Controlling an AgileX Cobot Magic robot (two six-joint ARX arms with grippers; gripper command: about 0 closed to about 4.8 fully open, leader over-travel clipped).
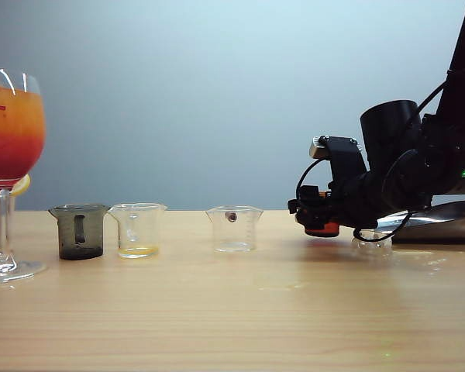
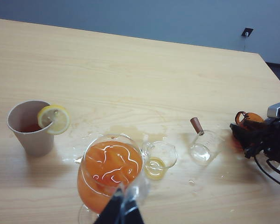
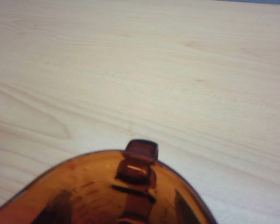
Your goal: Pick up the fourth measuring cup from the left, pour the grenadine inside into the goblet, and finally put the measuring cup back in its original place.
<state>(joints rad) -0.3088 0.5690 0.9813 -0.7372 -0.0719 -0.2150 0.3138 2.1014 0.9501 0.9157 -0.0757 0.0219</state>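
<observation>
Amber measuring cup (image 1: pixel 323 229) (upright) in right gripper; orange-red-filled goblet (image 1: pixel 12 132) far left

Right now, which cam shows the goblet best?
Exterior view: the goblet shows bowl, stem and foot, though cut at the frame edge. Left wrist view sees only down into its bowl. Right wrist view misses it.

My right arm (image 1: pixel 403 167) is matte black, with a bulky cylindrical joint and looping black cables. A small silver block sits on top, and a green light glows at the side. My right gripper (image 1: pixel 314 213) is black too.
</observation>
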